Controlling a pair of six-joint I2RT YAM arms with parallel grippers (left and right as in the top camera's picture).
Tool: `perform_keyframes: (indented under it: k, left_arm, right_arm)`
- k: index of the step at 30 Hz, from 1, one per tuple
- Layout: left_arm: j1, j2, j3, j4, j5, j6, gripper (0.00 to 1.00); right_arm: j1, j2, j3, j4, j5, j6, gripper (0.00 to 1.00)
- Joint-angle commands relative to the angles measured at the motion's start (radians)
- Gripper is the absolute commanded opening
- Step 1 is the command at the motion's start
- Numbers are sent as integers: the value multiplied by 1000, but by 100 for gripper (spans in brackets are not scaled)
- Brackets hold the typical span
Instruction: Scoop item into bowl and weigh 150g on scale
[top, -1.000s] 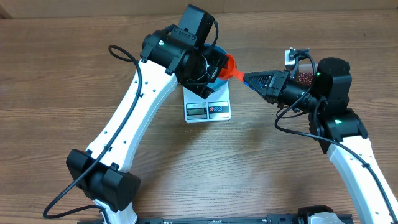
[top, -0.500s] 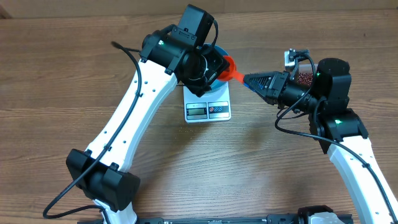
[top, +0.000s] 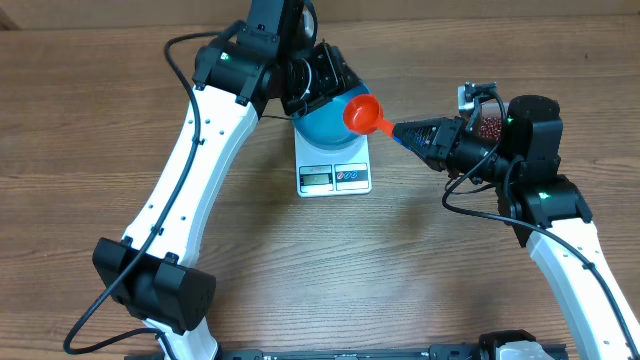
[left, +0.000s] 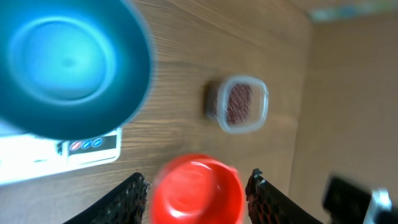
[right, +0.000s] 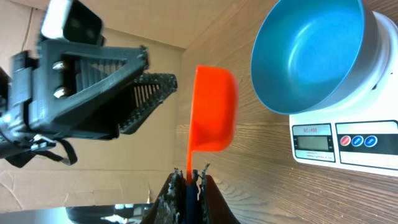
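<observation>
The blue bowl sits on the white scale near the worktop's far edge, its far rim hidden under the left arm. The right end effector clamps the red scoop by its handle. The left end effector gapes, empty. The beans lie in the clear tub — blurred, and half hidden overhead behind the right wrist.

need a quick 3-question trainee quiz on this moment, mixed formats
1. True or false: the left gripper grips the red scoop.
2. Where are the beans? A blue bowl, B clear tub, C red scoop.
3. Fill in: the blue bowl sits on the white ____.
Key: 1 false, the right gripper holds its handle; 2 B; 3 scale.
</observation>
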Motion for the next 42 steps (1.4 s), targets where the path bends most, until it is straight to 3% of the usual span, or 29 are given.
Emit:
perform_keyframes:
  k: [1, 4, 10, 13, 14, 16, 17, 23, 27, 36, 42]
  left_arm:
    - [0, -2, 41, -3, 168, 335, 50]
    - [0, -26, 86, -39, 127, 420, 45]
    - [-39, -138, 124, -93, -90, 481, 45]
    - [-57, -183, 124, -90, -105, 481, 47]
    - [-57, -188, 124, -91, -105, 480, 43]
    - [-56, -190, 124, -131, -100, 480, 13]
    - [-57, -189, 123, -163, -97, 481, 4]
    - [-153, -156, 48, -244, -153, 629, 5]
    - [-263, -156, -78, -238, -280, 637, 4]
    - [-325, -156, -501, 108, -329, 599, 4]
    - [-322, -156, -655, 306, -592, 632, 4]
  right_arm:
    - [-10, -6, 35, -25, 16, -51, 4]
    - [-48, -11, 67, -117, 19, -105, 4]
    - [-222, -20, 215, -420, 61, -305, 4]
    - [-312, -20, 299, -559, 103, -402, 4]
    - [-335, -20, 317, -592, 114, -423, 4]
    - [-376, -20, 340, -636, 127, -452, 4]
    - [-391, -20, 342, -647, 127, -465, 4]
    - [-422, -19, 341, -700, 159, -506, 4]
    - [-422, -19, 341, -719, 191, -511, 4]
    - [-422, -19, 341, -725, 191, -528, 4]
    - [-422, -19, 341, -730, 191, -528, 4]
